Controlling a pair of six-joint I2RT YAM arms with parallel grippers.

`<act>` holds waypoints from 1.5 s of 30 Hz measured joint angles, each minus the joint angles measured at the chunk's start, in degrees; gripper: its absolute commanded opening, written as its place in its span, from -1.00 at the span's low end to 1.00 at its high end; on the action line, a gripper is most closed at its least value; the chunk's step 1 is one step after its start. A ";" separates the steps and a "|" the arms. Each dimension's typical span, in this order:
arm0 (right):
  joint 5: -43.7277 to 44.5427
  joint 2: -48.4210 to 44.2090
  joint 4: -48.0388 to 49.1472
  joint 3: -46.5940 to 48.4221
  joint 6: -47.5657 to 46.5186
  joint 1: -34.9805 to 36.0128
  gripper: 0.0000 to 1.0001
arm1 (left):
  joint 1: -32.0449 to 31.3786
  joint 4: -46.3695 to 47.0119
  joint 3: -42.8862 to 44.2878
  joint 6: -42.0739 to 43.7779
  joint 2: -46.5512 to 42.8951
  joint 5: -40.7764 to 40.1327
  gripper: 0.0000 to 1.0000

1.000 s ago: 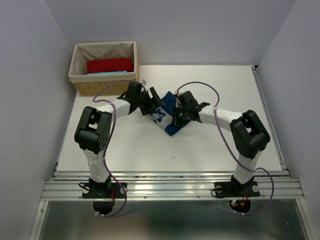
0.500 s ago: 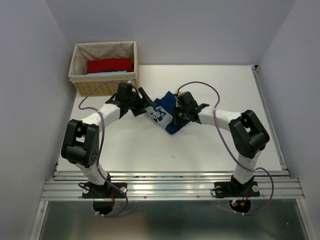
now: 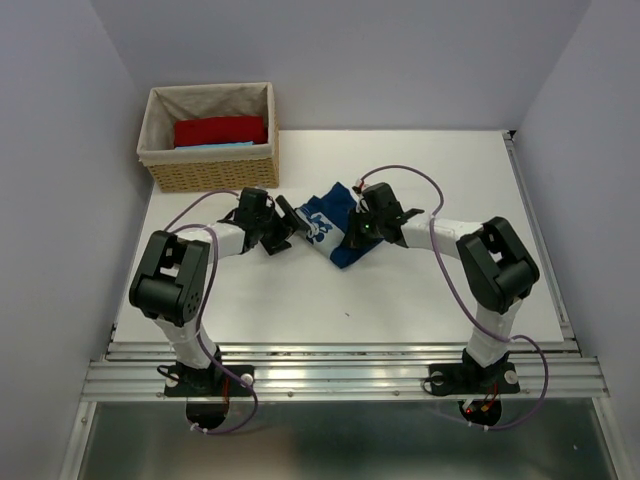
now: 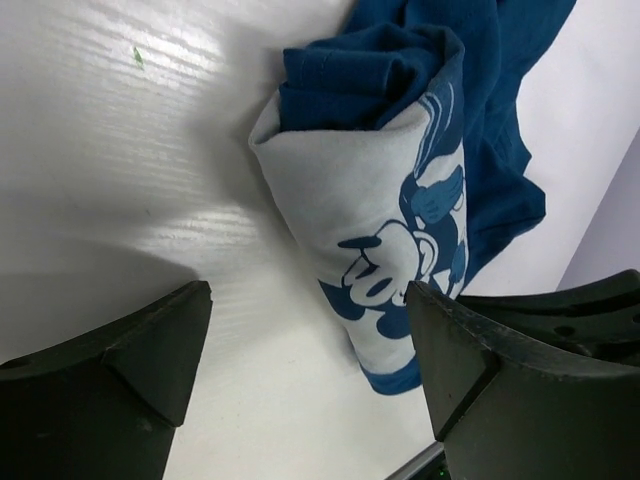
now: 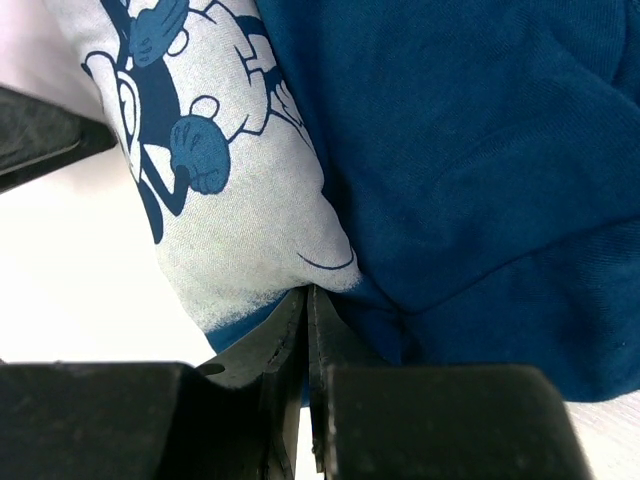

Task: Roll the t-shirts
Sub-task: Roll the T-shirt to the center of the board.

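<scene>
A dark blue t-shirt with a white cartoon print lies rolled into a short bundle mid-table. In the left wrist view the roll runs away from me, its near end close to the right finger. My left gripper stands open just left of the roll, holding nothing. My right gripper is shut, its tips pressed against the roll's lower edge; no cloth shows between the jaws. Red and light-blue cloth pieces lie in the basket.
A wicker basket with a beige liner stands at the table's back left corner. Grey walls close in on three sides. A metal rail runs along the near edge by the arm bases. White tabletop stretches in front of the roll.
My left arm drew back from the roll toward the left and near side, its jaws staying wide open. The right gripper stayed shut against the shirt.
</scene>
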 measured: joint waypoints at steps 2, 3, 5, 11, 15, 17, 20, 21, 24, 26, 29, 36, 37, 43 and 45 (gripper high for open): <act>-0.68 0.00 0.52 -0.35 0.15 -0.33 -0.80 | 0.00 2.01 -0.20 -0.42 1.05 -0.37 0.69; -1.18 0.00 0.72 -0.42 0.28 -0.55 -0.80 | 0.00 3.19 -0.17 -0.57 1.66 -0.24 0.65; -1.57 0.00 0.79 -0.46 0.28 -0.74 -0.80 | 0.00 5.66 -0.15 -0.76 2.75 -0.28 0.58; -2.80 0.00 1.33 -0.87 0.26 -1.40 -0.80 | -0.11 11.32 0.04 -1.49 5.40 -0.28 0.45; -3.06 -0.13 1.49 -1.07 0.22 -1.64 -0.78 | -0.39 12.61 1.29 -1.31 7.10 -0.33 0.12; -2.97 -0.52 1.03 -1.07 -0.24 -1.64 -0.77 | -0.63 12.50 1.49 -0.92 7.72 -0.63 -0.14; -2.71 -1.51 -0.31 -1.07 -0.94 -1.64 -0.70 | -0.76 12.20 1.49 -0.50 8.07 -0.76 -0.36; -2.47 -2.01 -1.05 -1.07 -1.29 -1.64 -0.61 | -0.81 12.07 1.51 -0.35 8.07 -0.74 -0.40; -1.62 -3.72 -3.61 -1.07 -2.45 -1.62 -0.31 | -0.87 11.37 1.90 0.28 8.07 -0.74 -0.51; 1.33 -5.33 -6.23 -0.81 -3.67 -0.57 -0.15 | -0.87 10.23 2.47 0.72 8.04 -0.74 -0.53; 8.04 -7.17 -10.47 1.42 -7.08 2.56 0.13 | -0.92 8.02 3.41 1.40 7.85 -0.74 -0.63; 25.31 -10.49 -12.96 3.02 -15.28 13.97 0.51 | -1.14 -0.55 6.80 3.80 6.47 -0.98 -1.00; 27.63 -10.75 -12.96 3.02 -16.46 15.63 0.55 | -1.14 -1.70 7.50 4.09 6.38 -0.98 -1.00; 38.34 -10.84 -11.93 2.86 -23.04 23.37 0.66 | -1.14 -6.73 9.77 5.07 5.73 -0.92 -1.00; 40.52 -10.84 -10.16 2.16 -25.07 25.59 0.67 | -1.14 -8.17 10.05 5.05 5.31 -0.92 -1.00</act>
